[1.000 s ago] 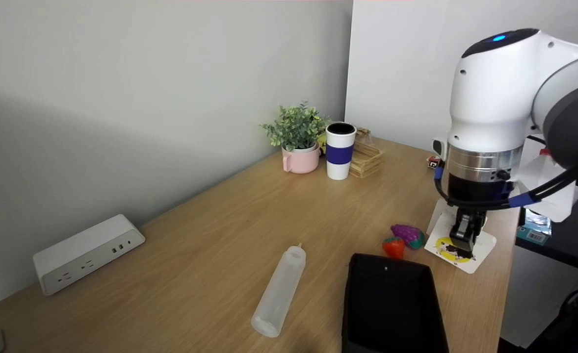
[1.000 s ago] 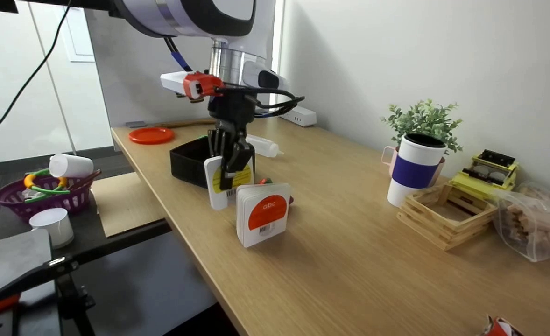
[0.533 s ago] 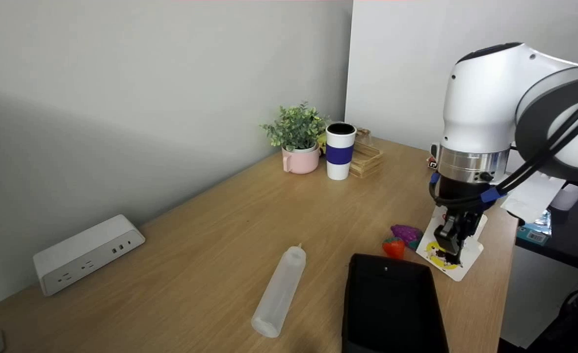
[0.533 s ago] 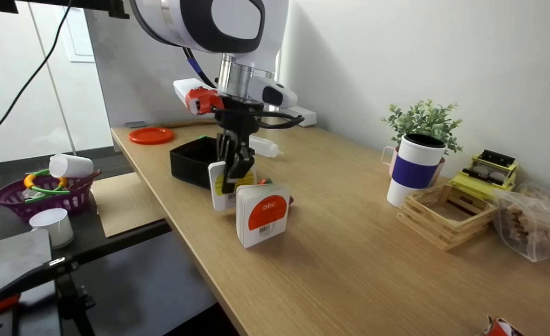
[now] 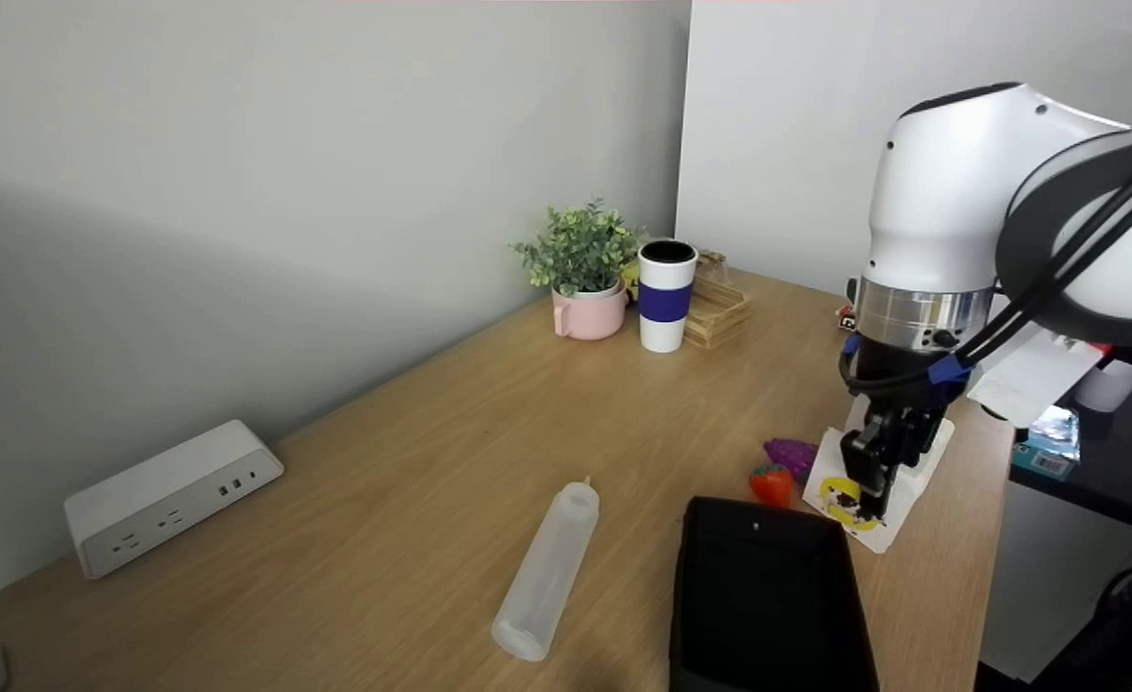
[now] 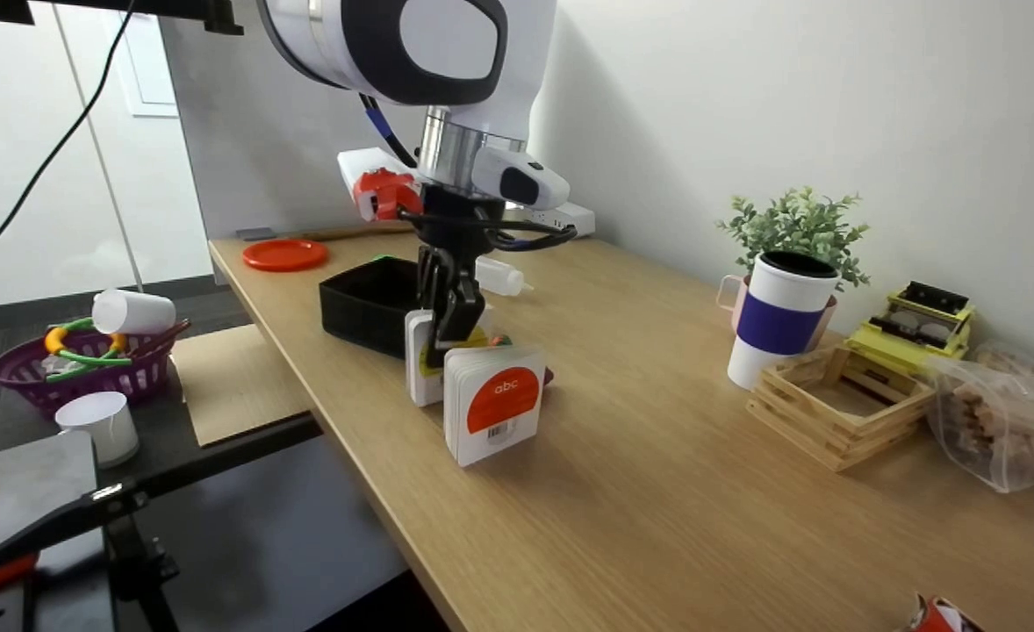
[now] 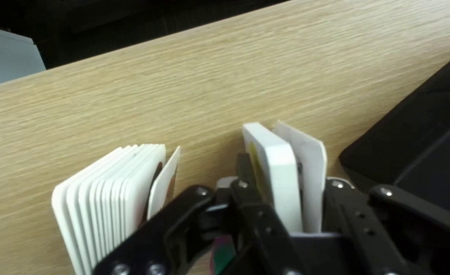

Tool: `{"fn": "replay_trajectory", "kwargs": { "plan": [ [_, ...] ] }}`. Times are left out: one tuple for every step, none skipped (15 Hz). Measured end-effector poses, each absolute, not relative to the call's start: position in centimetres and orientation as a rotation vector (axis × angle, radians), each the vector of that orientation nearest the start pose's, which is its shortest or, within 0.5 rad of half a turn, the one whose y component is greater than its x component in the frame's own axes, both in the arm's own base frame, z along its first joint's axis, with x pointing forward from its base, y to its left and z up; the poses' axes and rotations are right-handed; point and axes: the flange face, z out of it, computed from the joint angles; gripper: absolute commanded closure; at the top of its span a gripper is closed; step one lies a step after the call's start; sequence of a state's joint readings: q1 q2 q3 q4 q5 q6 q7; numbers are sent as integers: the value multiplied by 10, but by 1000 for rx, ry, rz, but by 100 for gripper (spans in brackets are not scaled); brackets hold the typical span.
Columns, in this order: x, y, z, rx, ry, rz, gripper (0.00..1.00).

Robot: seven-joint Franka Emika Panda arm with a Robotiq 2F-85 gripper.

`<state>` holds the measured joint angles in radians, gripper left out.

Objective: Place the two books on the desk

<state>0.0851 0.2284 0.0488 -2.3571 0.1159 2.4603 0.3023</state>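
On the desk (image 6: 657, 509) stands the book with a red picture (image 6: 495, 404), its pages fanned in the wrist view. The book with yellow print (image 7: 286, 179) is upright between the fingers of my gripper (image 7: 290, 172); one cover is splayed away from its pages, so the jaws look loosely open around it. In an exterior view this yellow book (image 5: 840, 495) shows its yellow picture beside the gripper (image 5: 883, 481), low over the desk. Whether its lower edge bears on the wood is hard to see. The two books are a short gap apart.
A black tray (image 7: 408, 152) lies close beside the yellow book. A toy strawberry (image 5: 771, 485) and a purple toy (image 5: 789, 455) are near the gripper. The desk's front edge runs close by. A bottle (image 5: 547, 577), tumbler (image 6: 780, 316) and wooden crate (image 6: 833, 408) stand farther off.
The gripper has come down with the yellow book, which has turned and moved toward the red book. The jaws seem to have loosened. The red book has stayed in place.
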Motion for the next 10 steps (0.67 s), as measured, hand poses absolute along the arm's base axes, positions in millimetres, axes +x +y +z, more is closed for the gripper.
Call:
{"fn": "replay_trajectory", "kwargs": {
  "plan": [
    [494,67,223,-3058,407,211,26],
    [495,67,223,-3057,409,209,19],
    [495,67,223,-3057,411,207,12],
    [495,67,223,-3057,412,207,6],
    [495,67,223,-3057,413,206,2],
    [495,67,223,-3057,413,206,0],
    [495,67,223,-3057,413,206,0],
    [495,67,224,-3056,414,203,0],
    [495,67,226,-3056,414,197,0],
    [494,67,230,-3055,414,188,0]
  ]
}}
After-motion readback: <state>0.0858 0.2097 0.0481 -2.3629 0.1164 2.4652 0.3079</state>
